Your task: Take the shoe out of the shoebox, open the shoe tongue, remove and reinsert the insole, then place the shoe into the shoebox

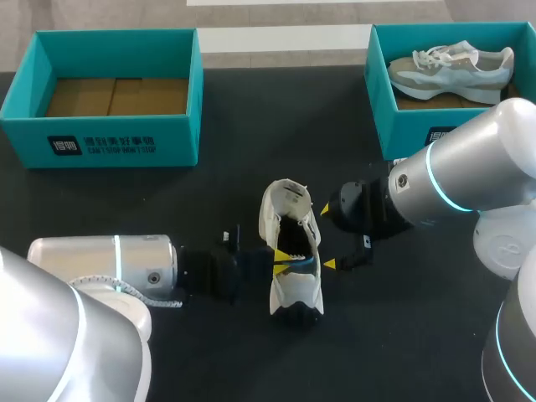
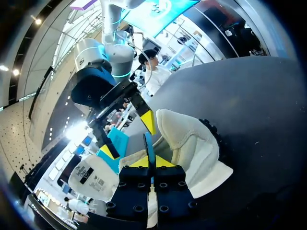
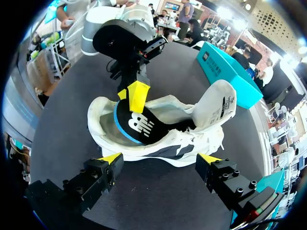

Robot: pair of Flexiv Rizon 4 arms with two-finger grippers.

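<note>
Pinching the black, blue-edged insole between the pressed-together tips of the left tool, with the insole standing partly out of the white shoe. Holding the right tool spread wide just beside the shoe, tips apart on the same side of it and gripping nothing. Resting the shoe on the dark table between both tools, well apart from the empty shoebox at the far left and from the far-right box carrying a second shoe.

Judging the insole as thin, light and floppy: probably bending and snagging on the collar if gripped by one edge alone, so taking hold near the heel end and feeding it in toe-first. Judging the shoe as light, with a soft upper and a stiffer sole, likely sliding on the table unless steadied. Taking hold at the heel collar or the side of the sole rather than the limp tongue.

Showing most clearly in the right wrist view how far the insole is standing out and the tongue folded back. Showing most closely in the left wrist view the blue edge nipped between the yellow tips. Giving only in the head view the places of both boxes.
</note>
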